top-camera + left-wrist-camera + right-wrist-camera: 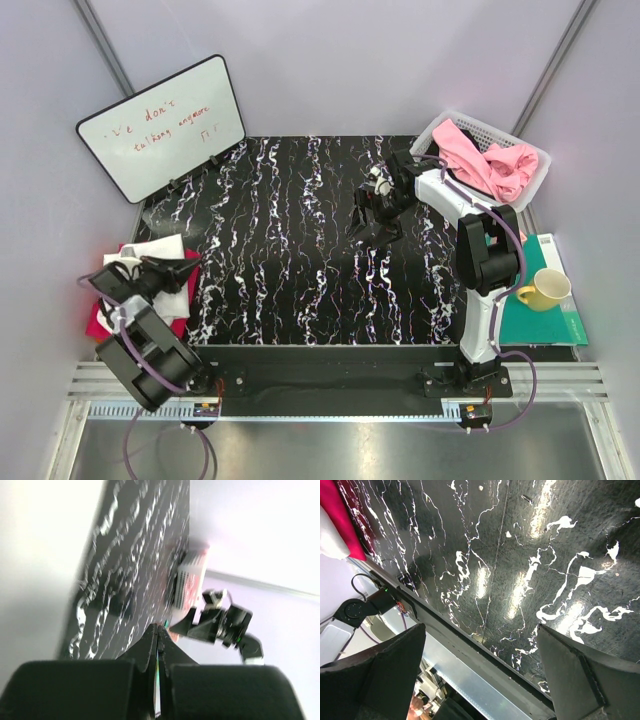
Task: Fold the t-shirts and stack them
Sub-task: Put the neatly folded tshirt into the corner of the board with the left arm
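Note:
A folded white t-shirt (160, 247) lies on a magenta-red t-shirt (100, 320) at the table's left edge. My left gripper (193, 266) hovers over that stack, shut, with nothing between its fingers (150, 645). Pink t-shirts (478, 160) sit crumpled in the white basket (480, 128) at the back right. My right gripper (368, 228) hangs above the middle of the black marbled table (290, 250), open and empty. In the right wrist view its gripper (481, 627) points at the table's near edge. The magenta-red t-shirt (340, 515) and the white t-shirt (330, 540) show at the top left.
A whiteboard (165, 125) leans at the back left. A teal mat (540, 300) with a yellow mug (545, 289) lies at the right edge. The basket (192, 577) and the right arm (220, 625) show blurred in the left wrist view.

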Controlling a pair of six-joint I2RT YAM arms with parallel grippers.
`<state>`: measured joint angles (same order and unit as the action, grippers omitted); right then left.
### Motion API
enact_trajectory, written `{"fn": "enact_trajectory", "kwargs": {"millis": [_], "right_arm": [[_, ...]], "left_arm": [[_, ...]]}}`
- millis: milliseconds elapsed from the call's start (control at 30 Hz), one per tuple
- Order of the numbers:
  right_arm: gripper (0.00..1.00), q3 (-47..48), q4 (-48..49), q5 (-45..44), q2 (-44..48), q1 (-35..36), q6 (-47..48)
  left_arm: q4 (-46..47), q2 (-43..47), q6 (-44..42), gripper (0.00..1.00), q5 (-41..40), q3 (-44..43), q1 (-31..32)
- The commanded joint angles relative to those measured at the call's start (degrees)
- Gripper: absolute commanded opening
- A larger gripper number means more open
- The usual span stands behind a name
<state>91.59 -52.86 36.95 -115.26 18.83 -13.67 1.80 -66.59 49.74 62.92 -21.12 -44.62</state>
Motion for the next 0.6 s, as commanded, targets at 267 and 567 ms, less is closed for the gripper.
{"fn": "enact_trajectory", "kwargs": {"millis": [267, 567], "right_arm": [[1.00, -0.10, -0.14, -1.00, 1.71, 0.59, 0.84], [1.00, -0.36, -0.05, -1.97, 2.06, 0.68, -0.21]], "left_arm": [[-7.86, -16.97, -5.52, 0.00, -2.97, -9.45, -9.78], [-23.84, -26.92, -16.32, 0.00, -11.05, -22.19, -13.30]]}}
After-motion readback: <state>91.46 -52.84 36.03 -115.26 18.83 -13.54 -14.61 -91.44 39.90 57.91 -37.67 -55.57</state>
